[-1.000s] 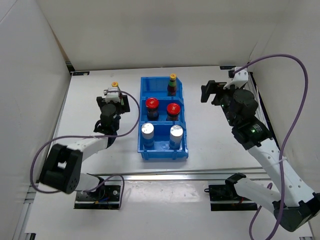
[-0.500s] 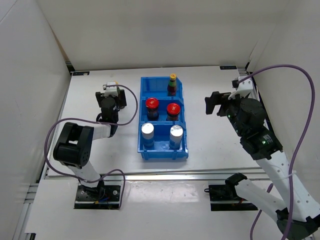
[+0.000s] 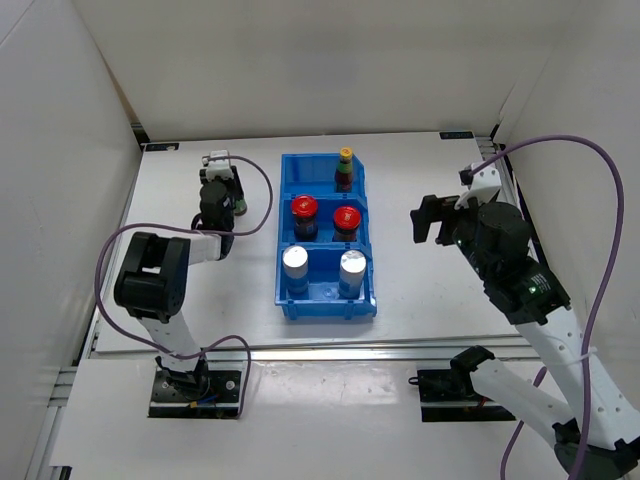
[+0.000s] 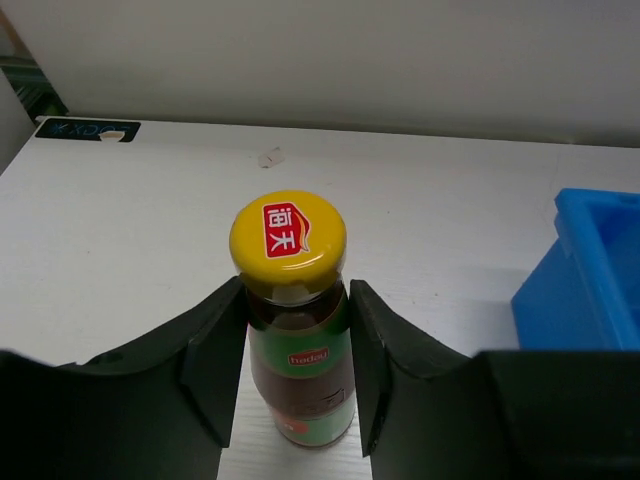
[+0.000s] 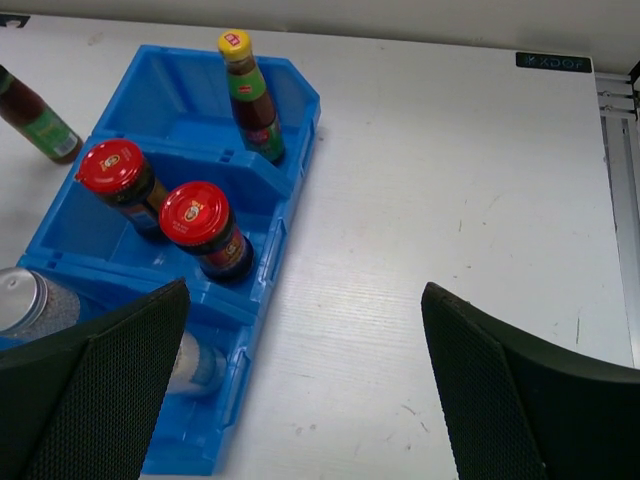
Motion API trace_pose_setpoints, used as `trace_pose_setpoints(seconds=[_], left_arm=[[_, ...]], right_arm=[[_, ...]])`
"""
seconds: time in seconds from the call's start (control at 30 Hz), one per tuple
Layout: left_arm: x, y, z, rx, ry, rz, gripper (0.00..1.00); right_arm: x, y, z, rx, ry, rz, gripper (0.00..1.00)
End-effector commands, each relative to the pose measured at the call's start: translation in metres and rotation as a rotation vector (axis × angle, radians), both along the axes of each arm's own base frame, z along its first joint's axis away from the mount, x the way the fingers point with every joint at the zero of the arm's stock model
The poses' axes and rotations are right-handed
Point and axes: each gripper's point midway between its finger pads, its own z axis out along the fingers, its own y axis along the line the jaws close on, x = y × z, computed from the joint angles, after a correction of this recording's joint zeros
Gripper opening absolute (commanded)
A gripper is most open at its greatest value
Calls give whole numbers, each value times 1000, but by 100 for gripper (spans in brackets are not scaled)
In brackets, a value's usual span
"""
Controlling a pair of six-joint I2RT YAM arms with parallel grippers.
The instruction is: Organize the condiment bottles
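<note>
top: high overhead, whole worktop (image 3: pixel 430 170) | left wrist: close on yellow-capped bottle (image 4: pixel 300 350) | right wrist: oblique over blue bin (image 5: pixel 170 100), shared with top

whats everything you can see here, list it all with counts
slim brown-green bottle with yellow cap: 1, alone in the bin's far compartment
second slim brown-green bottle with yellow cap: 1, upright on the table left of the bin, between the left gripper's fingers
dark jars with red lids: 2, side by side in the middle compartment
white-blue shakers with silver caps: 2, side by side in the near compartment
blue plastic bin: 1, three compartments, mid-table
white table: 1, under everything
purple cables: 2, one along each arm
left gripper: black, shut on the second slim bottle
right gripper: black, open, holding nothing, right of the bin
</note>
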Motion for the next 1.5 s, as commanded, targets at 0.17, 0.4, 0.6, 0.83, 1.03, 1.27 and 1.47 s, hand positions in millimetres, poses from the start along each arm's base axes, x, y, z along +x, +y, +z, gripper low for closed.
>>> trace_pose_setpoints(seconds=[0.17, 0.4, 0.6, 0.83, 1.03, 1.27, 1.47], left_arm=[[7, -4, 56, -2, -82, -51, 11], [3, -16, 127, 10, -173, -63, 11], [-2, -48, 206, -19, -298, -130, 11], [-15, -97, 280, 13, -414, -194, 11], [-6, -140, 285, -2, -416, -262, 11], [14, -181, 226, -26, -309, -329, 11], [26, -190, 179, -30, -250, -344, 11]], right_arm=[[-12, 0, 4, 4, -21, 42, 100], [-12, 6, 2, 23, -4, 58, 100], [-11, 9, 5, 29, -10, 69, 100], [-17, 5, 2, 30, -12, 69, 100], [-22, -2, -1, 24, -11, 48, 100], [-26, -7, 3, 2, -16, 44, 100], [-38, -16, 15, 16, -44, 35, 100]])
